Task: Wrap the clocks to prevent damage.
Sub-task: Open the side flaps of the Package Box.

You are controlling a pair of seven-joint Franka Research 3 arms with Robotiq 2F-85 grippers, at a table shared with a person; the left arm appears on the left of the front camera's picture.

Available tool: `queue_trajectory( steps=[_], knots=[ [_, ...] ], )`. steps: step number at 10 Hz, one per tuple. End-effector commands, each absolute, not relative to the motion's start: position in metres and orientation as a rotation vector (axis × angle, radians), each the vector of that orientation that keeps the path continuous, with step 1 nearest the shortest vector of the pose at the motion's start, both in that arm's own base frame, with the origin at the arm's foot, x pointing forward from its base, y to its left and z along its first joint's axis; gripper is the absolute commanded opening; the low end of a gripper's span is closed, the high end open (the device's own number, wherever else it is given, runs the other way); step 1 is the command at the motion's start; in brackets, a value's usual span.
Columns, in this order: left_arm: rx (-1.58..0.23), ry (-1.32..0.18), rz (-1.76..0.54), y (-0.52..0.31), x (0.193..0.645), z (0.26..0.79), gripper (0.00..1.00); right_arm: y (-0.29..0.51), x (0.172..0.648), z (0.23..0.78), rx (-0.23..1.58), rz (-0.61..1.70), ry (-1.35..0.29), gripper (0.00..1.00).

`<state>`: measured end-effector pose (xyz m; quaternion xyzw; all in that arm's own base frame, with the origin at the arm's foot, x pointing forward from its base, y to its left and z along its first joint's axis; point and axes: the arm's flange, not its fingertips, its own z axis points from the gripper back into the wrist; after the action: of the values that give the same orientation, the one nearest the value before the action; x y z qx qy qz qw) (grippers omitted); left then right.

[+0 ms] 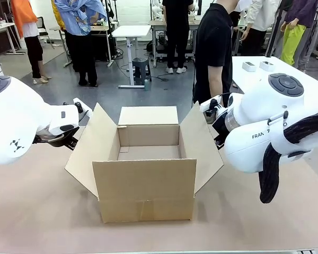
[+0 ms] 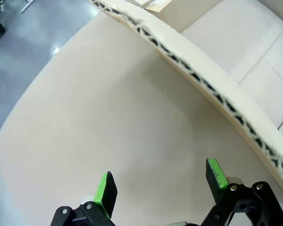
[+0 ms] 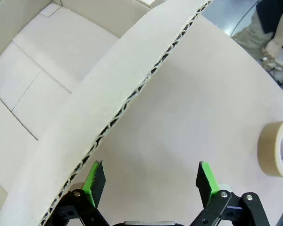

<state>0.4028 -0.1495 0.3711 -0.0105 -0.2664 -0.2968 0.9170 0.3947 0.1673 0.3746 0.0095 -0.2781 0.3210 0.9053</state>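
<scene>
Standing open at the middle of the pale brown tabletop, the brown cardboard box had its four flaps spread, which I judged was to take wrapped goods. Its floor looked bare, and where the clocks were I could not tell. The white left arm sat at the box's 9 o'clock and the white right arm at its 3 o'clock, seemingly placed to steady the side flaps. A person in a black top stood at 1 o'clock.

From the left wrist, the left gripper was spread wide and empty over bare table. The corrugated edge of the left flap stood apart from it at 1 o'clock.

From the right wrist, the right gripper was likewise released and held nothing. The right flap edge ran just beside its 9 o'clock finger, though I could not tell whether they touched. A roll of tan packing tape lay at 3 o'clock.
</scene>
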Motion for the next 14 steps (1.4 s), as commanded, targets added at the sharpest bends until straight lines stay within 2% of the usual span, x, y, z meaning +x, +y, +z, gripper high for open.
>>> queue_trajectory(
  steps=[1,2,4,5,7,10,12,13,14],
  knots=[
    [-0.022,-0.548,-0.611,-0.149,0.403,0.371,1.00,0.167,0.395,0.375,0.020,0.663,-0.574,1.00],
    [-0.022,-0.548,-0.611,-0.149,0.403,0.371,1.00,0.167,0.395,0.375,0.020,0.663,-0.574,1.00],
    [-0.015,-0.495,-0.777,-0.126,0.429,0.424,1.00,0.147,0.408,0.421,0.021,0.660,-0.601,1.00],
    [-0.031,-0.490,-0.797,-0.118,0.424,0.447,1.00,0.134,0.405,0.446,0.007,0.649,-0.591,1.00],
    [-0.038,-0.472,-0.868,-0.109,0.416,0.504,1.00,0.118,0.384,0.499,-0.051,0.684,-0.557,1.00],
    [0.001,-0.493,-0.926,-0.109,0.373,0.562,1.00,0.105,0.324,0.566,-0.126,0.733,-0.553,1.00],
    [0.024,-0.510,-0.926,-0.114,0.349,0.579,1.00,0.100,0.298,0.582,-0.117,0.731,-0.544,1.00],
    [0.059,-0.531,-0.868,-0.119,0.340,0.579,1.00,0.104,0.320,0.573,-0.101,0.709,-0.559,1.00],
    [-0.005,-0.510,-0.927,-0.116,0.356,0.582,1.00,0.104,0.320,0.573,-0.101,0.709,-0.559,1.00]
  ],
)
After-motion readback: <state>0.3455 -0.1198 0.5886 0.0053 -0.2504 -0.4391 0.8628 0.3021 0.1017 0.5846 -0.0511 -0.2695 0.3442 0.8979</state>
